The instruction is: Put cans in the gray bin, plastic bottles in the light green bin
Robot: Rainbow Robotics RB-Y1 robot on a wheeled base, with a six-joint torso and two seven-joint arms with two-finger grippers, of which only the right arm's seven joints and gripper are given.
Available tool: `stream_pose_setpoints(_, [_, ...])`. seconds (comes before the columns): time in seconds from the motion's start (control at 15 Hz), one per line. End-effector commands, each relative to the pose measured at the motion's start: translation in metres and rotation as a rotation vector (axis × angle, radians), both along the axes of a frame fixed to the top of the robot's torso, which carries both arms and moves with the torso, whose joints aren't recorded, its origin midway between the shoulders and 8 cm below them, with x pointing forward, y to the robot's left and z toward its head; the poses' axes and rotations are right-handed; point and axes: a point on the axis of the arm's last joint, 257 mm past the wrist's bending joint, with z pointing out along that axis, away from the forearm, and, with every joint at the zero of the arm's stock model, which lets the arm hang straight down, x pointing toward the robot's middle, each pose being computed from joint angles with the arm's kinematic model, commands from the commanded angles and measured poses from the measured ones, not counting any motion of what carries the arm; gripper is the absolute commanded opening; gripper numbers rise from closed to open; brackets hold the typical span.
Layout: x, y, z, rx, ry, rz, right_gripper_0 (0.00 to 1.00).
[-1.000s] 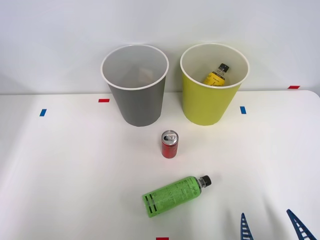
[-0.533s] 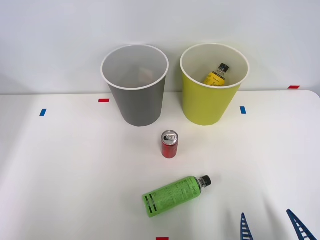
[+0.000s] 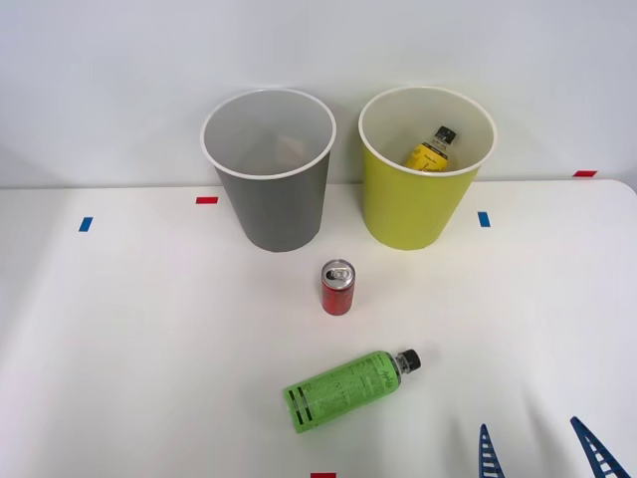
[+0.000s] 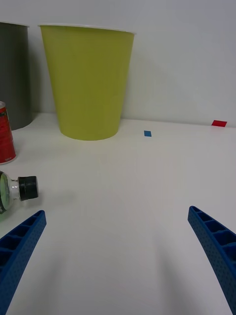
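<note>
A white table [image 3: 149,329] stands against a plain pale wall, with small red and blue tape marks on its surface. At 12 o'clock stand the gray bin [image 3: 271,204] and, at 1 o'clock, the green bin [image 3: 413,204]; the two are apart. A yellow bottle [image 3: 430,151] lies inside the green bin, only its cap and shoulder visible. The can [image 3: 337,288] stands upright near the table's centre, just in front of the gap between the bins. The green bottle [image 3: 348,389] lies on its side at 6 o'clock, cap pointing toward 2 o'clock.

The gripper [image 3: 542,453] hovers at 5 o'clock, fingers spread wide and holding nothing.

Handling: the can is probably light, rigid and smooth; grasp across the body at mid-height. The bottle is likely light and may roll; grasp across the label, square to its long axis.

A faint shape sits inside the gray bin; it cannot be identified. In the wrist view the can and green bottle are cut off at the frame edge.
</note>
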Motion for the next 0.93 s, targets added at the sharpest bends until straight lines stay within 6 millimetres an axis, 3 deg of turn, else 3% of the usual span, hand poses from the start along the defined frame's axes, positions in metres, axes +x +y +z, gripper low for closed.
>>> stream_pose_setpoints(0.07, [0.004,0.003,-0.02,0.01,0.036,0.005,1.0])
stream_pose_setpoints(0.47, [0.026,0.005,-0.011,0.013,0.052,0.027,1.0])
stream_pose_setpoints(0.67, [0.051,0.009,-0.003,0.08,0.211,0.014,1.0])
stream_pose_setpoints(0.93, [0.072,0.033,0.012,0.28,0.476,0.038,1.0])
